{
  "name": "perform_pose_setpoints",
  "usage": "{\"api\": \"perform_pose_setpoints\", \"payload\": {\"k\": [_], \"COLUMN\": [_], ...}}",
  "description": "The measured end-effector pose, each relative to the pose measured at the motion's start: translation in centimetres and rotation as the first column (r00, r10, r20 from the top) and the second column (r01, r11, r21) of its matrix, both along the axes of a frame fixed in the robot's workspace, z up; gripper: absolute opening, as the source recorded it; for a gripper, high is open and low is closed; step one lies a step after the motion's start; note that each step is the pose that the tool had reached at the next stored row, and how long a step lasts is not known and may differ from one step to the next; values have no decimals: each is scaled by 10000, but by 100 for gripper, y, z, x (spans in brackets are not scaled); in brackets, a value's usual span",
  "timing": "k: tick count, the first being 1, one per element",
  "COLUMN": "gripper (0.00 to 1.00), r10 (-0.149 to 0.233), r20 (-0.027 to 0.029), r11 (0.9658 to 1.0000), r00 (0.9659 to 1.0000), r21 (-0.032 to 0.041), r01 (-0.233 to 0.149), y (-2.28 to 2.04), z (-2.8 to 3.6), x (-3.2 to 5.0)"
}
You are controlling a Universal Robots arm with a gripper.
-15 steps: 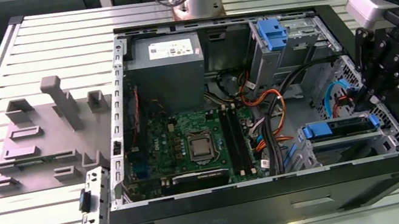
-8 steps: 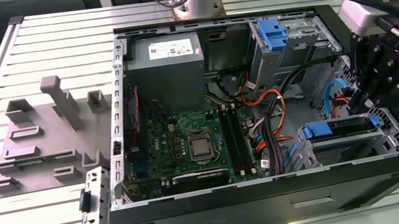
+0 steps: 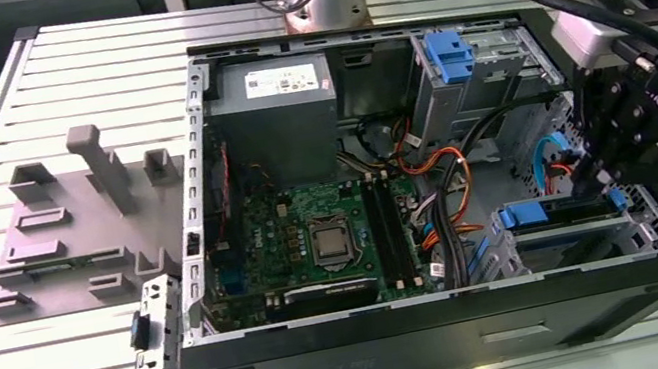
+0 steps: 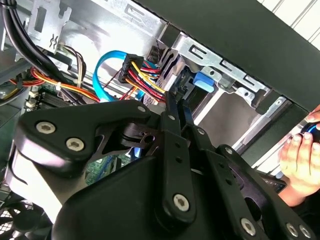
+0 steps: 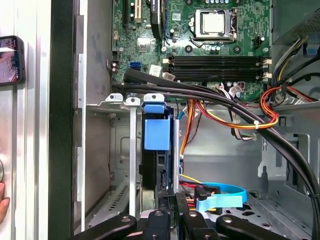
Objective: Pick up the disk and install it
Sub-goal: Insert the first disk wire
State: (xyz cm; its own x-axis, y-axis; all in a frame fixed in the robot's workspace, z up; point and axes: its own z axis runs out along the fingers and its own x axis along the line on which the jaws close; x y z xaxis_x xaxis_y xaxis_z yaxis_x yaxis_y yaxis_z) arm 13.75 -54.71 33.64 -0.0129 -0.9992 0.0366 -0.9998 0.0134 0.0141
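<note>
End effector (image 5: 173,201) close, disk (image 5: 157,132) slotted (mostly hidden)

Bright even light; table (image 3: 79,76) glares white, case (image 3: 464,333) interior shadowed.

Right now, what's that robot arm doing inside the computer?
The robot arm's gripper hangs inside the open computer case, over the drive bay on the exterior view's right. The disk, in its blue caddy, sits in a slot of that metal bay, and the gripper is right at its near end. I can't tell whether it has hold of the disk. A person's hand rests just outside the case.
</note>
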Motion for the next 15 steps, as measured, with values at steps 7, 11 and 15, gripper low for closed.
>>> {"api": "perform_pose_setpoints", "payload": {"k": [7,11,15], "gripper": [16,16,16], "r10": [-70,-83,-83], "r20": [2,2,3], "r11": [10000,10000,10000], "r00": [10000,10000,10000], "r21": [-1,-1,-1], "r01": [70,83,83], "y": [-23,-30,-35], "z": [-23,-29,-33], "x": [-1,-1,-1]}}
